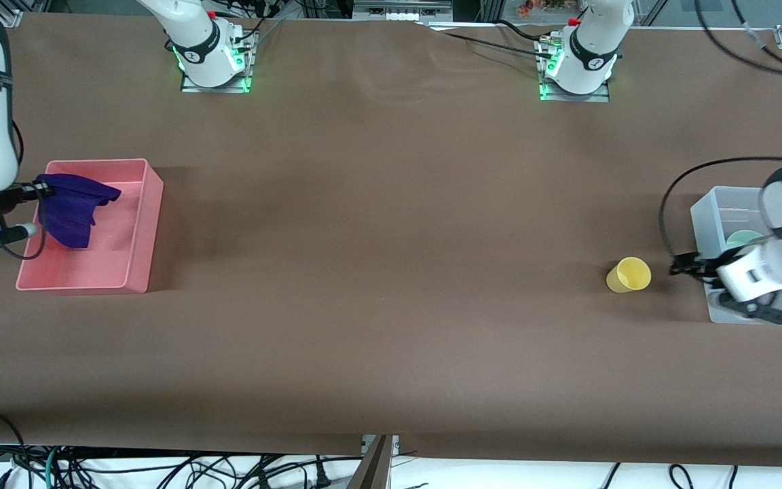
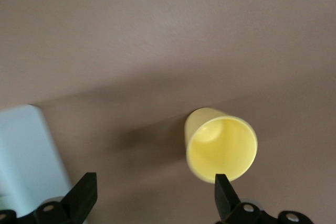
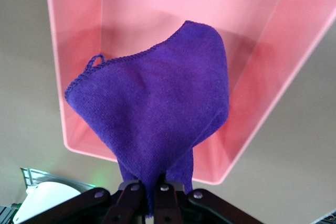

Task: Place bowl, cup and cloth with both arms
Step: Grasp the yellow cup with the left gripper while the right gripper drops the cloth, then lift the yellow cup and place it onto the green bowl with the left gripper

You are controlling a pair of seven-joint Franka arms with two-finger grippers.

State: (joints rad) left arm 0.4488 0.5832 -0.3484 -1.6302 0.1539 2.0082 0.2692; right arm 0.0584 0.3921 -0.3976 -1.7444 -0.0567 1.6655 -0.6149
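Right tool dangles cloth over pink bin; no writing legible.

The bowl is mostly hidden behind the left arm.

White Franka arms, black joint bands, green-lit bases beside table edge. Black cables along links. Left gripper: black fingers, silver screws. Right gripper: black, silver screws.
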